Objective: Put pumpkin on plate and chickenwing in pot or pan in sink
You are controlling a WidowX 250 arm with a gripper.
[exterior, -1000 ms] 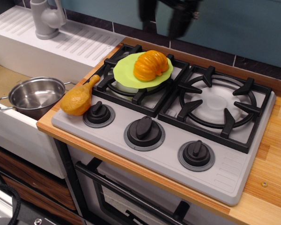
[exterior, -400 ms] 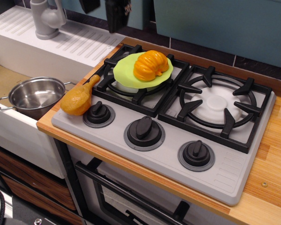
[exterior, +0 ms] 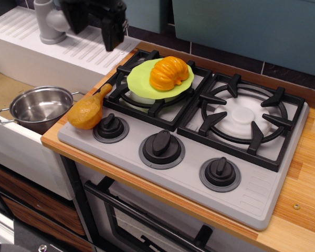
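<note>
Black claw (exterior: 94,23) hung up in the top left corner, over the ridged white drainboard (exterior: 68,44) and right next to the grey tap (exterior: 50,21). Two dark fingers (exterior: 111,37) pointed downward with a gap between them and nothing in that gap, so it looked spread and empty, though the upper part was cut off by the frame edge.

Bright orange ribbed plastic toy pumpkin (exterior: 169,73) sat on the round lime-green plastic plate (exterior: 139,81), and that plate rested on the black grate of the rear-left burner (exterior: 147,102) of the grey toy stove (exterior: 252,199). Golden-brown toy chickenwing (exterior: 87,111), a fat bulb with a thin bone handle pointing up toward the plate, lay at the stove's front left corner, just beside the leftmost black knob (exterior: 111,126) and partly over the edge of the wooden bench (exterior: 304,173).

Small shiny stainless-steel pot (exterior: 38,107) with two loop handles stood in the white sink (exterior: 10,139) with the tan floor, empty inside, its rim near the chickenwing's bulb. Whether they actually touched, I couldn't tell. Two more black knobs ran along the front of the stove, and the right burner had nothing on it.
</note>
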